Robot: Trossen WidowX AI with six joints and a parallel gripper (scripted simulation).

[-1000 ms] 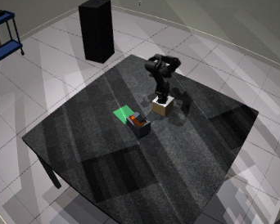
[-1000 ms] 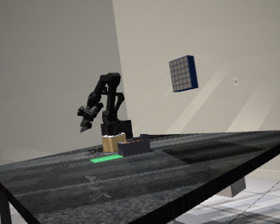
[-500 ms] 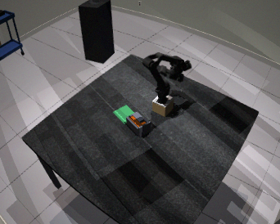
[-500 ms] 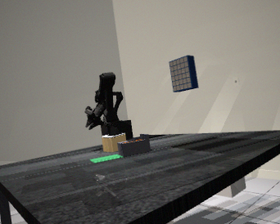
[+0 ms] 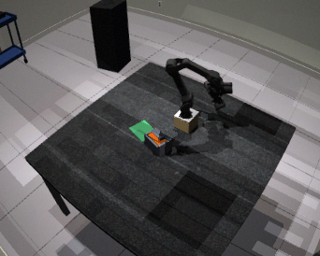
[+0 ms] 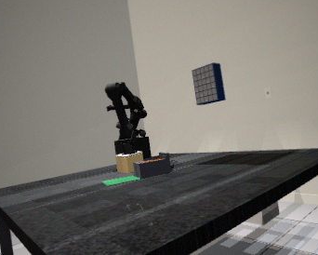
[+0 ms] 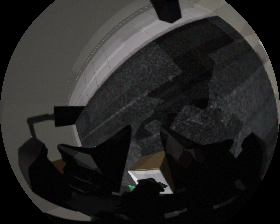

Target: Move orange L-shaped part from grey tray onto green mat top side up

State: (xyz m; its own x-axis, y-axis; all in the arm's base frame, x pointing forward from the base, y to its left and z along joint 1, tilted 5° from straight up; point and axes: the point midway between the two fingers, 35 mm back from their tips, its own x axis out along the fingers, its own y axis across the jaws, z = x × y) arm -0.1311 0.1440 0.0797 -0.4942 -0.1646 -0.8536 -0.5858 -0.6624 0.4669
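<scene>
We see the orange L-shaped part point(image 5: 154, 137) seated in the grey tray point(image 5: 157, 146), just right of the green mat point(image 5: 140, 129) on the counter point(image 5: 106, 177). Our tool point(image 5: 219, 105) hangs well right, half-closed, gripping nothing.

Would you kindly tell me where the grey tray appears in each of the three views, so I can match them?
Top: grey tray left of centre, right of the green mat.
Exterior: tray mid-frame, in front of the tan arm base, mat to its left.
Wrist: I cannot make the tray out.
Shared landmark: the tan arm base.
</scene>
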